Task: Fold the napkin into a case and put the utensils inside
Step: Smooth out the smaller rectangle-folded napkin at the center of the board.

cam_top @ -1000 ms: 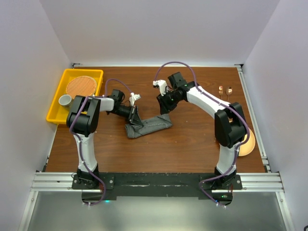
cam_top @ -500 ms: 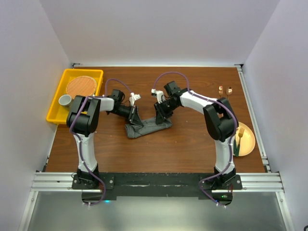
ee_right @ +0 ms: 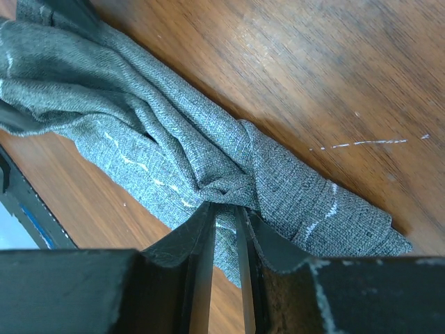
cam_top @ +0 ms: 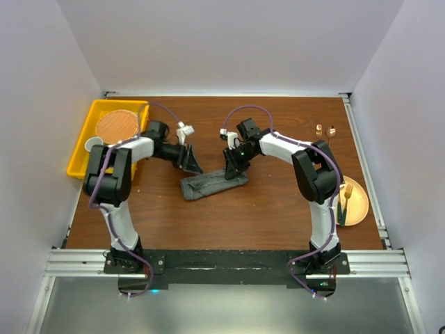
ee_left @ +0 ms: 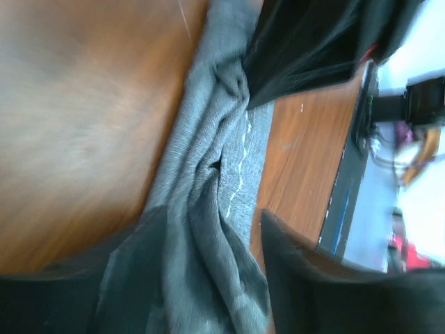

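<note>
**Crumpled napkin [cam_top: 212, 185] pinched by right pincer [ee_right: 226, 209]**

The napkin lay mid-surface [cam_top: 264, 223], with bare wood all round it. The right pincer gripped a fold at one end. The left pincer [ee_left: 208, 219] stood spread above the other end. The utensils [cam_top: 325, 131] lay near the right edge, too small to make out.

The left black two-finger gripper [cam_top: 190, 161] hangs with jaws apart; the right black gripper [ee_right: 224, 214] reaches down, jaws pinched nearly together.
</note>
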`<state>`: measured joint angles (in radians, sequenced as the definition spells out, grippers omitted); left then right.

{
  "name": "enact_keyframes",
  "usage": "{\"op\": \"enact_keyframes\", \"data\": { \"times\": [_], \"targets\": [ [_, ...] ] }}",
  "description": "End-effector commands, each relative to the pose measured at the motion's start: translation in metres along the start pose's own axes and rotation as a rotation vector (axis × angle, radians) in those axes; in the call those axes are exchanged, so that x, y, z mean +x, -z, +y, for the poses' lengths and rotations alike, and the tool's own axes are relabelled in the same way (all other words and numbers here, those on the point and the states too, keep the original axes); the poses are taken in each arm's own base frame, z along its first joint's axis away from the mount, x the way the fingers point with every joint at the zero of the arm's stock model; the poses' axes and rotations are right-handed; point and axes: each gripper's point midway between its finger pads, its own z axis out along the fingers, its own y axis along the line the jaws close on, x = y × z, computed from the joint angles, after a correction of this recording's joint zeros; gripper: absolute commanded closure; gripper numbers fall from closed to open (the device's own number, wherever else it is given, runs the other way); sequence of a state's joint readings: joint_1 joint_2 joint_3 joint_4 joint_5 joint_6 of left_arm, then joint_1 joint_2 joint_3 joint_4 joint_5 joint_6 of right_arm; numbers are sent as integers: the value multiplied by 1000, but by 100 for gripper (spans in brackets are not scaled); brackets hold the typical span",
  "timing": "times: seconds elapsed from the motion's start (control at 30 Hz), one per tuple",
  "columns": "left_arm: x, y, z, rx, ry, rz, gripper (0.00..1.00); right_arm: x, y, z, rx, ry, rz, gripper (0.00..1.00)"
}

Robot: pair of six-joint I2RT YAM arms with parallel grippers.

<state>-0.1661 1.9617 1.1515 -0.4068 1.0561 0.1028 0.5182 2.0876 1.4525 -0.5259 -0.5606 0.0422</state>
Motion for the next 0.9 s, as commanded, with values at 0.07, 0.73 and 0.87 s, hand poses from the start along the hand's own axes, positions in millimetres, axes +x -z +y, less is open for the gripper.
{"op": "enact_keyframes", "data": {
  "times": [0.07,0.73,0.87],
  "targets": [
    [-57,67,-39,-83,-255,-201,34,25,-11,-39,168,-17,64,77],
    [31,-10,-15,-91,96,-31,96,20,-13,-46,194,-11,73,77],
    [43,-6,21,-104,244,-46,99,21,-12,-48,202,-10,76,76]
  ]
}}
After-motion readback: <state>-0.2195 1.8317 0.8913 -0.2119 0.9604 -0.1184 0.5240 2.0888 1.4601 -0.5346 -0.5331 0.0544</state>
